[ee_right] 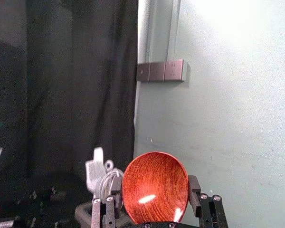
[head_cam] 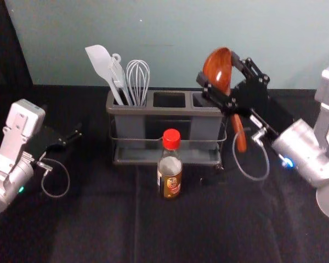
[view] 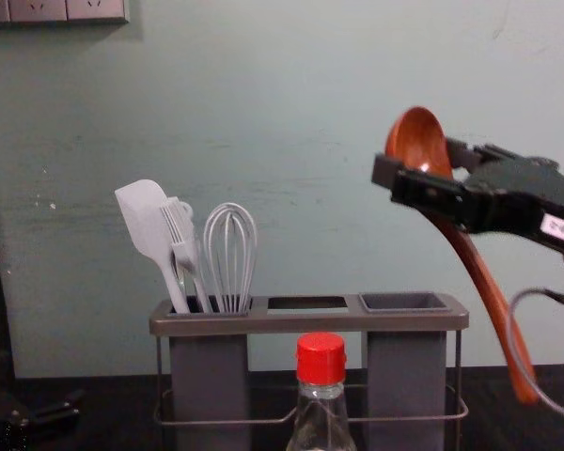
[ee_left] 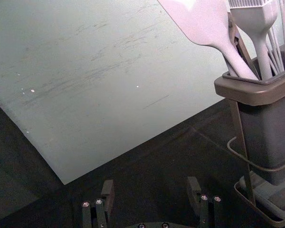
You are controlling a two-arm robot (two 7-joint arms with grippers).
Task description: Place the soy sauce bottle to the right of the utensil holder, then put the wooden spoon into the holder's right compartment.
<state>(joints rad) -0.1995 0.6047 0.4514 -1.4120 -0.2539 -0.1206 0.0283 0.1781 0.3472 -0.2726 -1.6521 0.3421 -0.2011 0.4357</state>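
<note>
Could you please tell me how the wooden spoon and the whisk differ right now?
The wooden spoon is reddish brown with a solid bowl; the whisk is pale grey with open loops. The spoon is held in the air by the right gripper, while the whisk stands in the left compartment of the utensil holder. Both have their heads uppermost.

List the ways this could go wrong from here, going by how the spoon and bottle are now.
The wooden spoon could twist or slip: the right gripper pinches it by its rounded bowl.
Its slanting handle reaches below the rim, outside the right compartment, and might knock the utensil holder unless lifted.
The soy sauce bottle stands before the holder; its placement could get missed.
</note>
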